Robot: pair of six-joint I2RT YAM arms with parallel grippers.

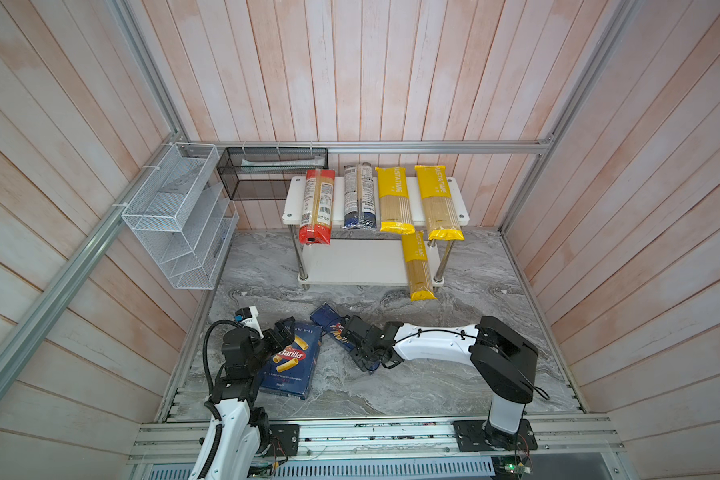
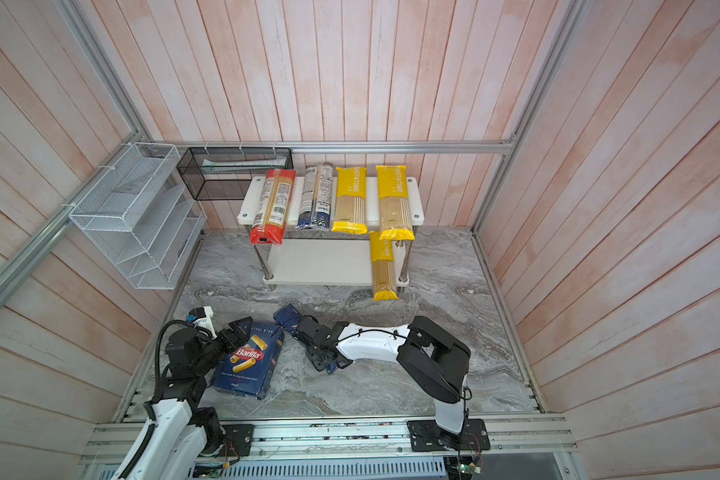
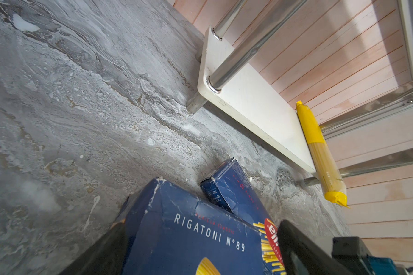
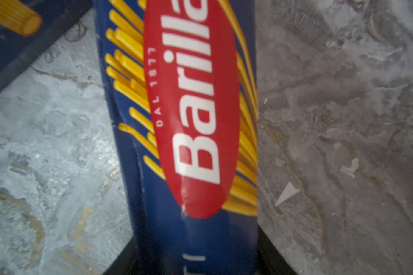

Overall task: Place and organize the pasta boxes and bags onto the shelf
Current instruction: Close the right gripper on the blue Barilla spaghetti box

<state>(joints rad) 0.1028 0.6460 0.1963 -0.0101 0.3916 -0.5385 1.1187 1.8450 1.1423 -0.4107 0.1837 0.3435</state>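
My right end effector (image 1: 350, 338) is down over the Spaghetti box (image 1: 326, 315), which lies flat and diagonal on the surface (image 1: 412, 386). In the right wrist view the box runs straight out between my 2 fingers (image 4: 122, 266), which are set narrow and close against its long edges. I cannot tell whether they clamp it or only flank it. My left end effector (image 1: 285, 330) sits at the far left corner of the Rigatoni box (image 1: 292, 365). Its jaws are wide, with the printed face between them in the left wrist view, and I cannot tell whether they touch the cardboard. The Rigatoni box lies face up just to the left of the right end effector, with its far corner just beside the Spaghetti box; contact is unclear. The shelf (image 1: 350, 262) stands ahead of both end effectors, well apart from them. Its top board carries 4 bags side by side, running front to back: the red-ended bag (image 1: 317, 205), the blue-ended bag (image 1: 359, 195) and 2 yellow bags (image 1: 393, 199). The near ends of the red-ended and yellow ones stick out past the front edge. The 3rd yellow bag (image 1: 418, 266) lies on the lower board at its right end, overhanging the front edge.
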